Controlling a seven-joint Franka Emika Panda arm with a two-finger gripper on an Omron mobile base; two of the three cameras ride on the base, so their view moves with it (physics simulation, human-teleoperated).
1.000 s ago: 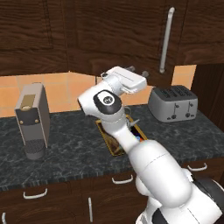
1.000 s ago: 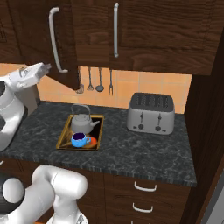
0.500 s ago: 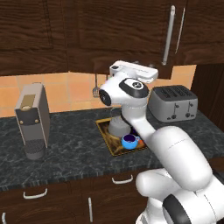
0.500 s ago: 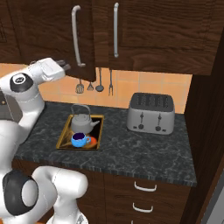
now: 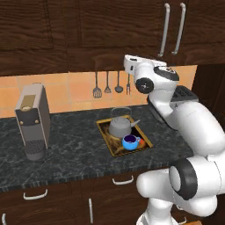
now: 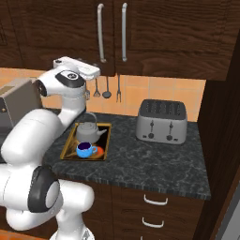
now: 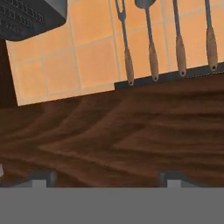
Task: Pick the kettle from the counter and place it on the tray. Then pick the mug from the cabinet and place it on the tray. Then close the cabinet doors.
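Note:
The grey kettle (image 5: 121, 125) (image 6: 88, 131) stands on the gold-rimmed tray (image 5: 147, 142) (image 6: 68, 146) on the dark counter (image 5: 70, 154) (image 6: 154, 161). The blue mug (image 5: 130, 142) (image 6: 85, 150) sits on the tray in front of the kettle. Above them both cabinet doors (image 5: 132, 26) (image 6: 65, 33) stand shut, their white bar handles (image 5: 164, 29) (image 6: 100, 33) side by side. My gripper (image 5: 139, 65) (image 7: 107, 179) is up at the lower edge of the doors. It is open with nothing between its fingertips (image 7: 41, 177), and wood grain lies close in front of them.
A silver toaster (image 6: 161, 121) (image 7: 30, 15) stands right of the tray. A coffee machine (image 5: 33, 121) stands at the counter's left. Several utensils (image 5: 107, 83) (image 6: 107, 89) (image 7: 151, 43) hang on the tiled wall under the cabinet. A dark tall panel (image 6: 220, 117) bounds the right side.
The left cabinet door has swung shut, so its handle now sits beside the right one. My arm has swept right along with it, uncovering the tray.

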